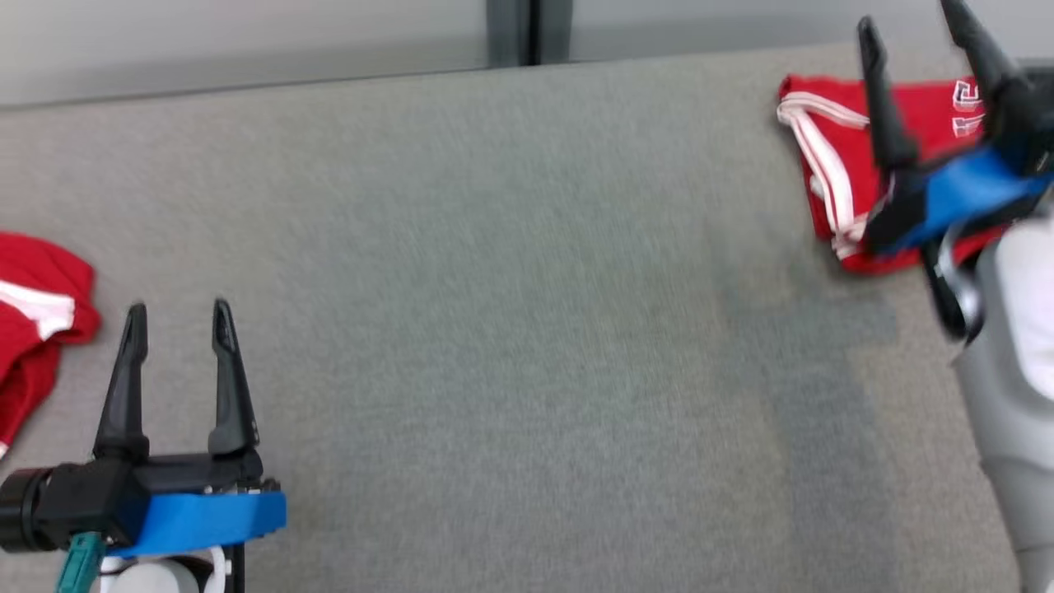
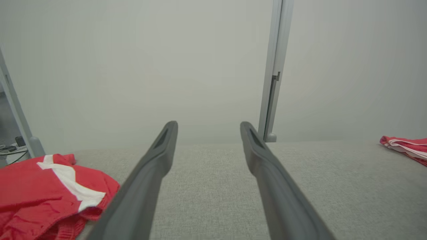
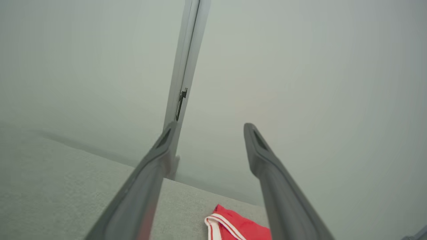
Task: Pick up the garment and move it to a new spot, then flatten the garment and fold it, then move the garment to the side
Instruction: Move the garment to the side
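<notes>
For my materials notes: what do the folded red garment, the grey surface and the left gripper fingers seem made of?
Folded red garment: soft matte cloth, likely knit; it creases.
Grey surface: apparently woven fabric, matte; fine weave shows.
Left gripper fingers: dark, smooth, dull; perhaps plastic or rubber.

Grey tabletop (image 1: 527,329). Folded red garment (image 1: 930,115), far right; right end effector (image 1: 906,12) over it, fingers spread. Second red garment (image 1: 33,280), left edge. Left end effector (image 1: 179,306), lower left, fingers apart, empty.
</notes>
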{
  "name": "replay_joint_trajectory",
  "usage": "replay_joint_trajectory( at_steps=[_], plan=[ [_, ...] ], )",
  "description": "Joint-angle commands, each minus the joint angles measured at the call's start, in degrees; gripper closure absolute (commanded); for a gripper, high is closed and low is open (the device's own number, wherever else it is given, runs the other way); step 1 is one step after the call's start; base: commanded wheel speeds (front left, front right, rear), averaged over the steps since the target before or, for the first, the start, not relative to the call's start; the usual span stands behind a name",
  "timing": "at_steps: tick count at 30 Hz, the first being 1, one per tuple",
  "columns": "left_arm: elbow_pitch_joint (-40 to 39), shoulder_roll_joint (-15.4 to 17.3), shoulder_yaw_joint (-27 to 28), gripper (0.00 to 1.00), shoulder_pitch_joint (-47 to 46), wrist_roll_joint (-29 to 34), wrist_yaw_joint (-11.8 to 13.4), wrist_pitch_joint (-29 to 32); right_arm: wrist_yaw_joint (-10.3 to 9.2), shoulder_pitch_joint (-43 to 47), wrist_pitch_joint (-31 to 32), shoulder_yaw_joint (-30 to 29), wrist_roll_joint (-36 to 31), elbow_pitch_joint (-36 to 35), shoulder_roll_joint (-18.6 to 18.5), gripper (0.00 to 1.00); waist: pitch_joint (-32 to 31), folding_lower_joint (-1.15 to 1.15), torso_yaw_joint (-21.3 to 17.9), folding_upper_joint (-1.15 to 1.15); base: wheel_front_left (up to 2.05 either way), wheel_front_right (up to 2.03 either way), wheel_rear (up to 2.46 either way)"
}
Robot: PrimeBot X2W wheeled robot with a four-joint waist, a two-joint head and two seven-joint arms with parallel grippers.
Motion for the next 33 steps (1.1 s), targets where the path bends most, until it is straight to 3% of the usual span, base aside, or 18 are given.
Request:
replay_joint_trajectory(
  at_steps=[1,10,22,33],
  plan=[
    [0.75,-0.4,0.09,0.0,1.15,-0.28,0.19,-0.15,-0.01,4.21,-0.15,-0.15,0.44,-1.88,1.27,0.0,-2.38,0.02,0.53,0.02,0.0,0.0,0.0],
    [4.48,-1.32,-0.68,0.0,5.73,-0.59,0.05,-0.16,0.0,21.89,-0.15,-3.69,3.25,-9.33,6.04,0.0,-9.72,0.02,4.68,0.02,0.0,0.0,0.0],
    [6.9,-1.97,-1.66,0.0,9.35,-0.74,1.24,-0.16,0.0,41.24,-0.15,-8.94,2.51,-18.25,11.22,0.0,-15.39,0.02,6.01,0.02,0.0,0.0,0.0],
    [10.31,-2.03,-1.29,0.0,9.99,-0.68,0.54,-0.17,0.0,51.41,-0.11,-9.95,2.17,-25.6,13.92,0.0,-17.42,0.02,6.45,0.02,0.0,0.0,0.0]
  ],
)
